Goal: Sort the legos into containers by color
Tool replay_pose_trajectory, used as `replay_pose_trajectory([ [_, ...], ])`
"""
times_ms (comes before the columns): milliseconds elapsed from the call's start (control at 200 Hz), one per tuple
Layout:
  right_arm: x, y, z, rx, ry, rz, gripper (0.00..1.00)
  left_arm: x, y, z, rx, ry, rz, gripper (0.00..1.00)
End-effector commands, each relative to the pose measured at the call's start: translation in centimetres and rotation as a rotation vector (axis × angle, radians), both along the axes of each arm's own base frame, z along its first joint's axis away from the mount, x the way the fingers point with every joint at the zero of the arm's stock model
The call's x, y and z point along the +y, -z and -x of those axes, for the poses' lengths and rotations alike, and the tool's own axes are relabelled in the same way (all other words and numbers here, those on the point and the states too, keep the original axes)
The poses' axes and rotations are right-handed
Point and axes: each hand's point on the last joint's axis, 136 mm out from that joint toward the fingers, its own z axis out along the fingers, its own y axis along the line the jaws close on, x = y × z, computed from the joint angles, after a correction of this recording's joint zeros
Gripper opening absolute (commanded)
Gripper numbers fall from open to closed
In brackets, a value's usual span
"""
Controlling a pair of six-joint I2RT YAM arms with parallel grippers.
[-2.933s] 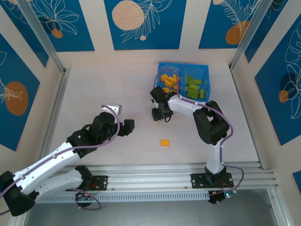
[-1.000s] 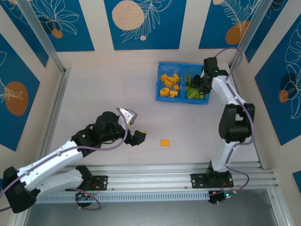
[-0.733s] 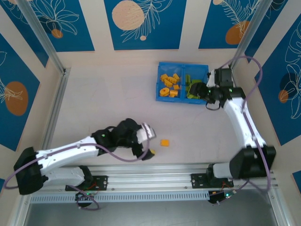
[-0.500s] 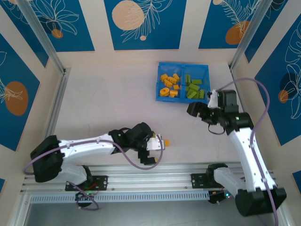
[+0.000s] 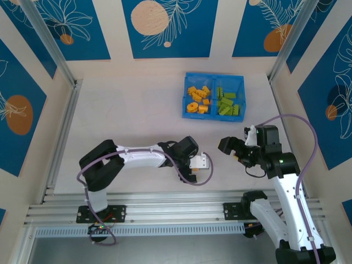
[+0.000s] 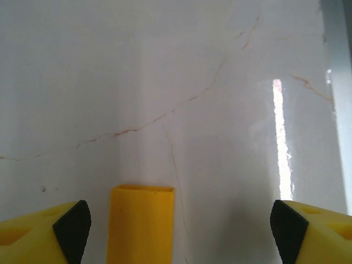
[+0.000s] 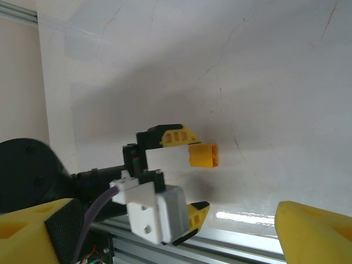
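The blue tray (image 5: 213, 77) sits at the upper centre-right of the frame on the pale tabletop (image 5: 126, 110), with orange-yellow legos (image 5: 197, 99) in its left compartment and lime green legos (image 5: 226, 103) in its right one. The left end effector (image 5: 191, 169) reaches low over the tabletop at lower centre. The right end effector (image 5: 226, 145) hangs just right of it, below the tray and well apart from it.

1 tray (image 5: 212, 116) — 2 compartments (image 5: 191, 80); 1 loose orange lego (image 7: 203, 155).
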Motion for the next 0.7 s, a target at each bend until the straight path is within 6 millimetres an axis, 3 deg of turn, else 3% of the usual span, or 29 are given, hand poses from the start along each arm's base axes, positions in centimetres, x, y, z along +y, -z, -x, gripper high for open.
replay_pose_trajectory([
  [0, 0.4, -0.3, 0.5, 0.017, -0.017, -0.021, 0.92, 0.3, 1.0, -0.9, 0.013, -0.031, -0.04, 0.81],
  [40, 0.4, -0.3, 0.4, 0.018, -0.02, -0.019, 0.92, 0.5, 1.4, -1.0, 0.022, -0.041, -0.051, 0.75],
  [120, 0.5, -0.3, 0.5, 0.021, -0.022, -0.02, 0.92, 0.8, 2.0, -0.9, 0.048, -0.051, -0.072, 0.71],
  [245, 0.5, -0.3, 0.6, 0.026, -0.026, -0.021, 0.92, 1.1, 2.6, -0.4, 0.079, -0.045, -0.1, 0.45],
  [385, 0.6, -0.4, 0.5, 0.025, -0.019, -0.034, 0.92, 1.2, 3.1, -0.2, 0.096, -0.036, -0.119, 0.43],
  [450, 0.7, -0.5, 0.5, 0.026, -0.021, -0.042, 0.92, 1.2, 3.1, -0.3, 0.092, -0.04, -0.117, 0.31],
  [520, 0.7, -0.5, 0.6, 0.027, -0.021, -0.037, 0.91, 1.2, 2.8, -0.4, 0.079, -0.043, -0.106, 0.3],
  [625, 0.6, -0.6, 0.7, 0.025, -0.021, -0.032, 0.91, 1.0, 1.4, -0.7, 0.046, -0.047, -0.059, 0.3],
  [690, 0.9, -1.0, 0.6, 0.014, -0.029, -0.049, 0.92, 0.5, -0.7, -1.2, 0.014, -0.062, 0.012, 0.3],
])
